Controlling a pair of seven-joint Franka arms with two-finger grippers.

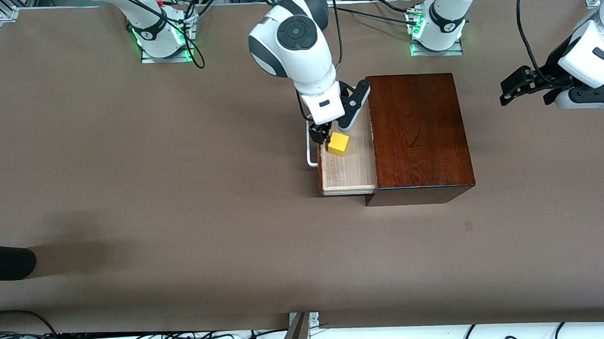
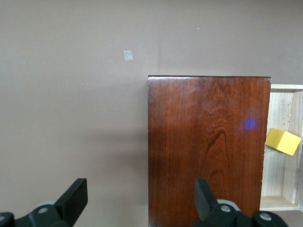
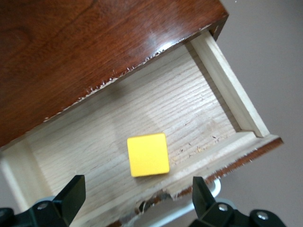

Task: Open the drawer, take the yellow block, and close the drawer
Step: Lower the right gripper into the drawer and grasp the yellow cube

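Right hand (image 1: pixel 326 134) hangs over the pulled-out drawer (image 1: pixel 348 172), above the end of the tray nearest the robot bases; fingers (image 3: pixel 71 194) spread apart, holding nothing. Drawer stands open toward the right arm's end of the worktop (image 1: pixel 130 197), pale wood floor exposed, white bar handle (image 1: pixel 310 151) on its dark front. Yellow block (image 1: pixel 338 143) lies flat on the tray floor, inside the drawer, close to the front wall and well below the right hand's fingertips, not touching them as far as the right wrist view shows. Dark mahogany box (image 1: pixel 417 134) sits near the middle of the worktop, toward the base-side edge. Left hand (image 1: pixel 520 86) waits in the air by the left arm's end of the worktop, fingers (image 2: pixel 75 196) apart and empty.
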